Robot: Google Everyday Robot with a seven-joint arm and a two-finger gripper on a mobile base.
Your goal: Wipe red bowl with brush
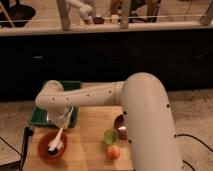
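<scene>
The red bowl point(52, 147) sits at the front left of the wooden table point(85, 150). The brush point(56, 140) stands tilted in it, its white handle rising up and right, its dark bristle head point(52, 147) resting inside the bowl. My gripper point(61, 119) is just above the bowl at the top of the handle and holds the brush. The white arm reaches in from the right.
A green tray point(55, 111) lies behind the bowl at the table's back left. A dark maroon bowl point(120, 127), a small green cup point(110, 137) and an orange fruit point(113, 151) sit to the right, close to the arm. A dark counter stands behind.
</scene>
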